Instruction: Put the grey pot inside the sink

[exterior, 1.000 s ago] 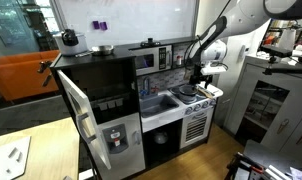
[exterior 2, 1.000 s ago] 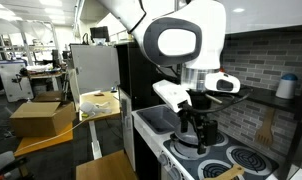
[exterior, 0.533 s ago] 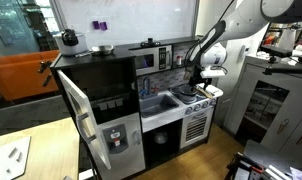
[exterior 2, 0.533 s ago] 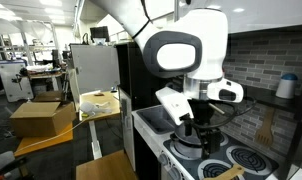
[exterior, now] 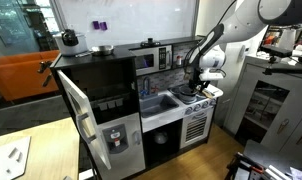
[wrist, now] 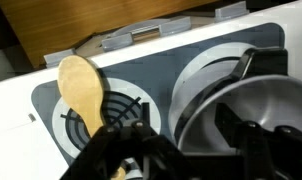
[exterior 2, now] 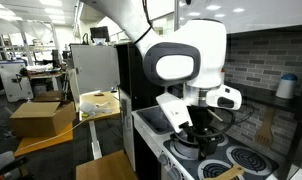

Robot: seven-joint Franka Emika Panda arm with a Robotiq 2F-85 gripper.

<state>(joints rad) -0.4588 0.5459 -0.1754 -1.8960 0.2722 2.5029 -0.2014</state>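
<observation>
the arm hangs over the stove end of the surface, and the claw [wrist: 196, 150] is down low on the burners. in the wrist view its two dark fingers stand apart. they are not clamped on anything i can make out.

the grey pot [wrist: 216, 105] is on the stove top, not in the sink. it sits on the burner at the side away from the wooden spoon [wrist: 79, 88], which lies across the neighbouring burner [wrist: 119, 112]. the pot is directly under and just ahead of the claw, and the near part of its rim seems to fall in the gap between the fingers, with one finger over the bowl and one outside it. i judge that from the wrist view alone. in both exterior views the pot shows under the claw.

the pot is round, so it has no long axis to line up with. a dark piece stands up at its far part, maybe a handle, but it is too blurred to be sure.

the sink [exterior: 157, 103] is set into the same surface just beside the stove, toward the edge nearest the open cabinet door [exterior: 79, 112]. so my guess is that the move is to close on the rim, lift, and carry the pot sideways along the surface. there is only this one arm to do it.
</observation>
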